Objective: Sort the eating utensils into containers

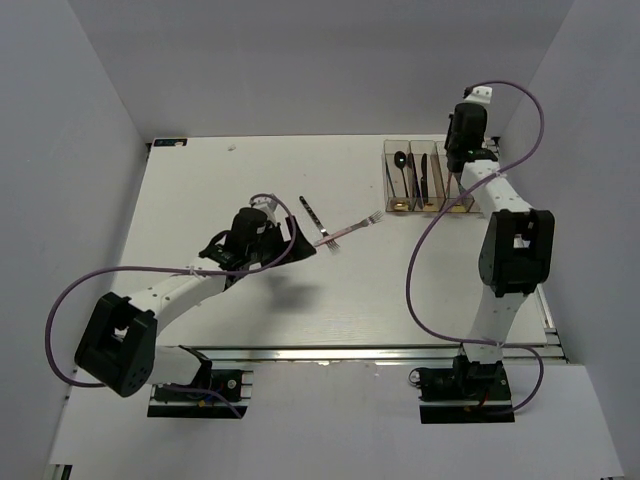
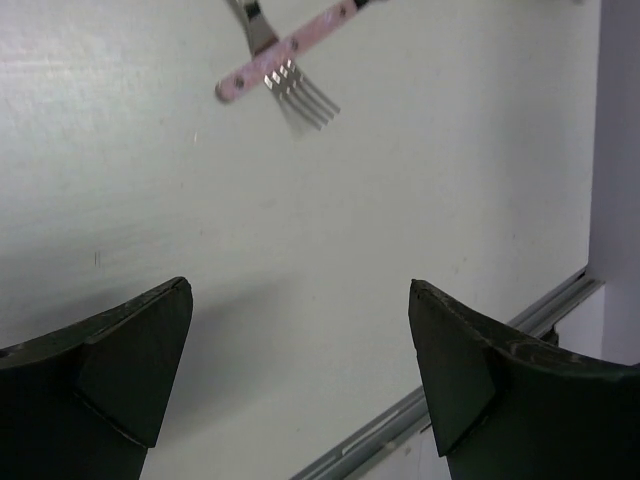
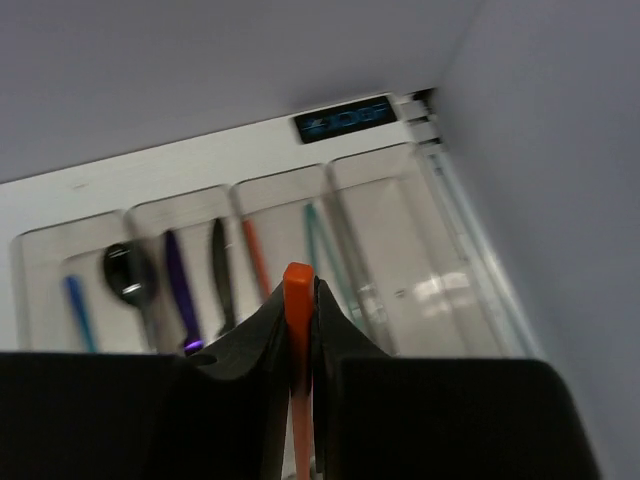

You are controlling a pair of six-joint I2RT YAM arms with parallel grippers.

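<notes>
The containers [image 1: 430,150] stand as a clear row at the back right. In the right wrist view they [image 3: 380,175] hold a blue-handled spoon [image 3: 77,310], a black spoon [image 3: 127,273], a purple knife [image 3: 179,285], a dark knife [image 3: 219,280], an orange chopstick [image 3: 254,255] and a green chopstick [image 3: 318,250]. My right gripper [image 3: 298,300] hangs over them, shut on a second orange chopstick [image 3: 298,285]. A pink-handled fork [image 1: 350,231] and a silver fork [image 1: 311,212] lie crossed mid-table. My left gripper [image 1: 297,246] stands open and empty just left of them; the pink-handled fork [image 2: 290,48] and the silver fork [image 2: 300,95] lie ahead of its fingers [image 2: 130,360].
The right arm [image 1: 510,250] reaches up the table's right side, purple cables looping from both arms. White walls close in the left, back and right. A metal rail [image 1: 370,352] runs along the near table edge.
</notes>
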